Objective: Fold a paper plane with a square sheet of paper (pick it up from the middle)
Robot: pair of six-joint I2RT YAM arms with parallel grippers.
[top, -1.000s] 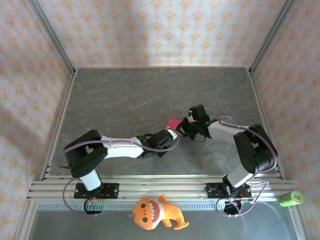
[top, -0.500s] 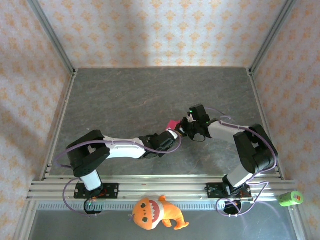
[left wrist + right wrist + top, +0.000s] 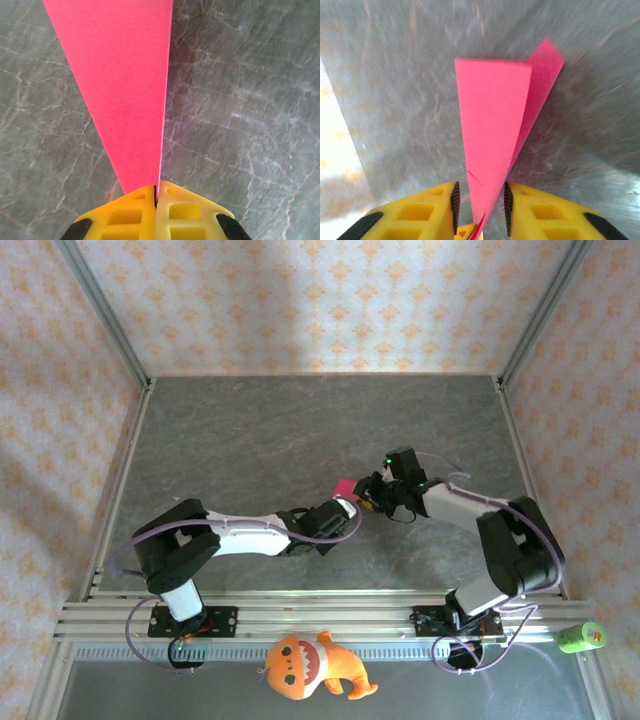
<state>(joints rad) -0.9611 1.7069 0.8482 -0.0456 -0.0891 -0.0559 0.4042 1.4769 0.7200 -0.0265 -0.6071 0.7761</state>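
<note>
- Magenta-pink sheet of thin paper [image 3: 125, 90], folded narrow, is held over the grey marbled table [image 3: 250, 440], well beyond the orange plush toy [image 3: 310, 665].
- The left gripper [image 3: 156, 191] is clamped tight on its pointed end.
- The right gripper [image 3: 480, 200] stands part-open, with the paper loose between its jaws.
- Risk: on a single pinch, the layers may splay or droop, spoiling the crease.
</note>
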